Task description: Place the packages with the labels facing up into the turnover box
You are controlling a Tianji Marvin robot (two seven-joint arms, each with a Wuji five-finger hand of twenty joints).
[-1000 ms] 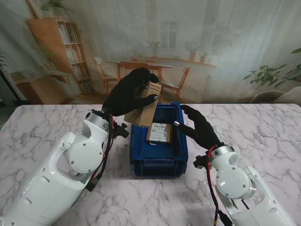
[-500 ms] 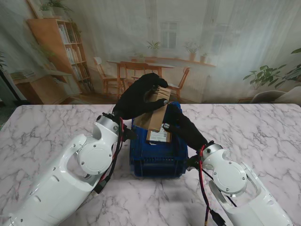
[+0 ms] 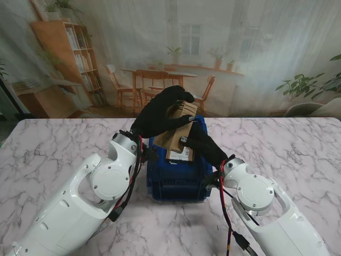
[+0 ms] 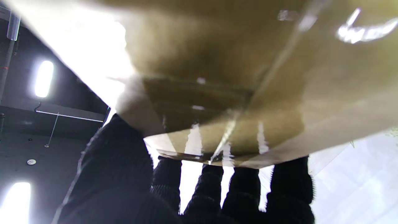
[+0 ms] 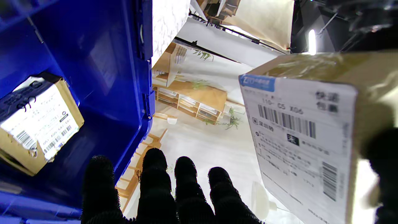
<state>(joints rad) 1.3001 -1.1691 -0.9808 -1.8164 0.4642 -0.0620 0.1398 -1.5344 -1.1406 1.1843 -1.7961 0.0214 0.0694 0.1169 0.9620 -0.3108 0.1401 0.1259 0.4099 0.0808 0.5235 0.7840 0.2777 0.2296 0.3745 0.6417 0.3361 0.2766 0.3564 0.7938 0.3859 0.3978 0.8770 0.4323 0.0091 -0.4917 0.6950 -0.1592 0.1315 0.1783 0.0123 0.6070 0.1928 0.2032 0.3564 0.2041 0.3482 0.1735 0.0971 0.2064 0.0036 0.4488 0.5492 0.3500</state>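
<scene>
My left hand [image 3: 160, 113] is shut on a brown cardboard package [image 3: 177, 134] and holds it tilted above the blue turnover box [image 3: 176, 182]. In the stand view its plain face is up. The right wrist view shows its white barcode label [image 5: 295, 140] on the underside. My right hand [image 3: 201, 143] is open, reaching over the box just under the package's lower edge; its fingers [image 5: 158, 186] are spread and hold nothing. A second package [image 3: 181, 154] lies label up inside the box [image 5: 93, 62], also seen as the labelled package [image 5: 40, 124]. The held package [image 4: 233, 77] fills the left wrist view.
The box stands mid-table on white marble [image 3: 287, 144], with bare marble to both sides. A printed room backdrop hangs behind the table's far edge. Both white forearms flank the box closely, with red and black cables along them.
My left hand has carried the package to the right, over the box. My right hand has moved left from beside the box to under the package's lower edge.
</scene>
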